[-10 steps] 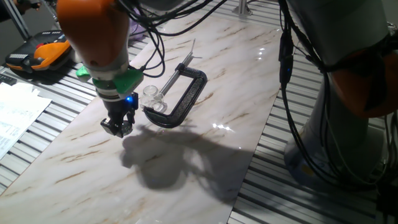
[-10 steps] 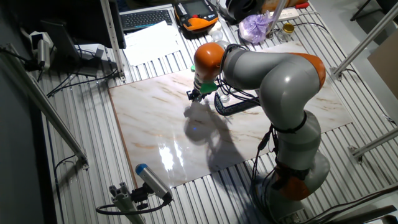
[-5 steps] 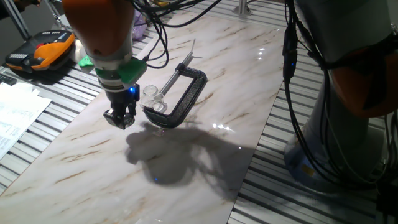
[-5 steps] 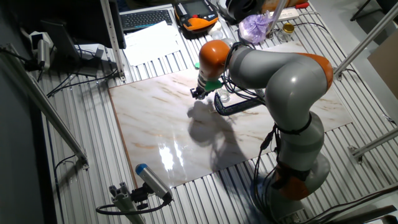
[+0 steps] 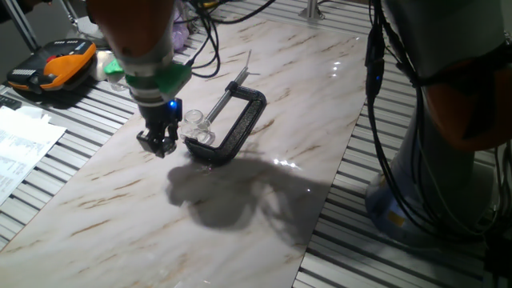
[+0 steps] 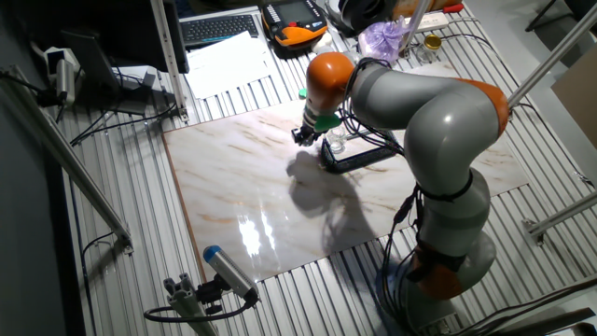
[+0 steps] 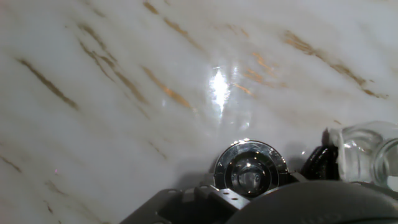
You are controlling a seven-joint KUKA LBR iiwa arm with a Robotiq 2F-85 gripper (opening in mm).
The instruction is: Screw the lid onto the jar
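One wide stretch of bare marble tabletop (image 5: 264, 208) lay open in front of the gripper (image 5: 158, 142), which hung beside the black C-clamp (image 5: 232, 128). Its fingers were clenched on the lid (image 7: 250, 169), a shiny round cap with a darker centre. The clear jar (image 5: 194, 122) stood just beside, against the clamp.

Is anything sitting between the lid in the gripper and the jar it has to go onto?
Yes, the end of the black clamp. The gripper carries the lid just beside the jar; the black clamp's end lies on the jar's near side, in between.
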